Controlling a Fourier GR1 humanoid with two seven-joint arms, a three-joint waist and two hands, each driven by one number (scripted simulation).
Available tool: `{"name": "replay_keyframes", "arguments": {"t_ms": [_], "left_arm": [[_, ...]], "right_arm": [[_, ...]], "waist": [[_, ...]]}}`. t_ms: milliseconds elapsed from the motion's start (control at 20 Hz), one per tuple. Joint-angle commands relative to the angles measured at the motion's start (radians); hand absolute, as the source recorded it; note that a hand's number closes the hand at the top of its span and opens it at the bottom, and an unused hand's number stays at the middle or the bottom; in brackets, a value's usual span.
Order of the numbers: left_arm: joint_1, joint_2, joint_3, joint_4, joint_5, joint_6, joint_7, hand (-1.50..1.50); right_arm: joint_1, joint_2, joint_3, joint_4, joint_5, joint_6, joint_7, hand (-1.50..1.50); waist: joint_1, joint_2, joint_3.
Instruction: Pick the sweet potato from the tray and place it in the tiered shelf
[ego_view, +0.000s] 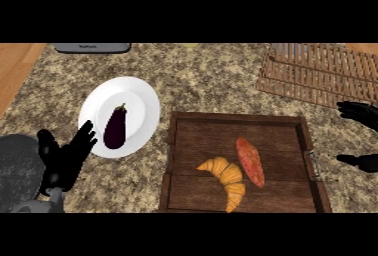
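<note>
On the dark plank tray, the tapered orange sweet potato lies beside a ridged croissant (touching), my right hand spread empty past the tray's right rim.

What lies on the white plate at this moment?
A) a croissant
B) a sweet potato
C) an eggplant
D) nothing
C: the dark purple eggplant lies on the white plate, while the croissant and the sweet potato lie in the wooden tray.
</note>
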Motion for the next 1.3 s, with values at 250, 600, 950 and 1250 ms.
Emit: {"name": "replay_keyframes", "arguments": {"t_ms": [250,600,950,1250], "left_arm": [[-0.019,-0.055,0.002,0.052,-0.032,0.013,-0.002,0.00],[0.024,-0.029,0.027,-0.002,-0.030,-0.013,0.009,0.00],[0.044,-0.042,0.031,-0.066,-0.049,-0.008,0.056,0.00],[0.026,-0.070,0.044,-0.002,-0.077,-0.033,0.011,0.00]], "right_arm": [[0.000,-0.089,0.055,-0.349,-0.081,0.166,0.318,-1.50],[-0.008,-0.045,0.136,-0.630,-0.039,0.001,0.732,-1.50],[-0.156,0.079,0.261,-0.636,0.141,-0.086,0.989,-1.50],[-0.215,0.173,0.352,-0.582,0.219,-0.041,1.114,-1.50]], "waist": [[-0.016,-0.006,-0.002],[-0.011,-0.007,-0.002],[0.003,-0.003,0.000],[0.002,-0.002,0.000]]}}
